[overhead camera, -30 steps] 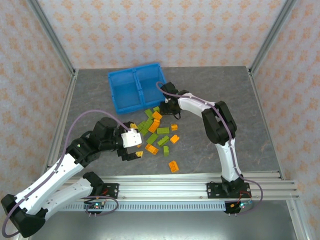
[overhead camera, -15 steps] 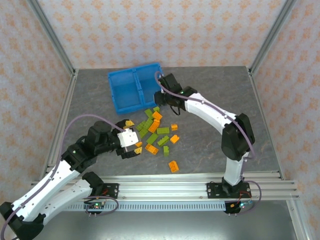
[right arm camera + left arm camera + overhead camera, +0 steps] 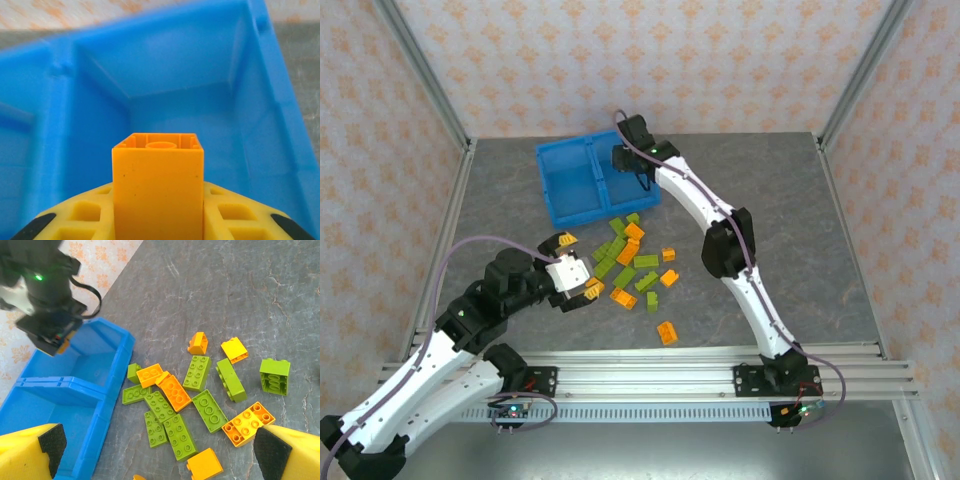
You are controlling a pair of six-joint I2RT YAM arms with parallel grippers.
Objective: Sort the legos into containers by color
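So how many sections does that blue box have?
2, side by side. The left section looks empty; the right section lies under the right claw, which grips an orange brick. No section seems hidden.

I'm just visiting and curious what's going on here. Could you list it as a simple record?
Right gripper: shut on an orange brick, above the right compartment of the blue bin
Left gripper: open, by the loose bricks
Blue bin: both compartments look empty
Loose bricks: orange and green, mixed on the table
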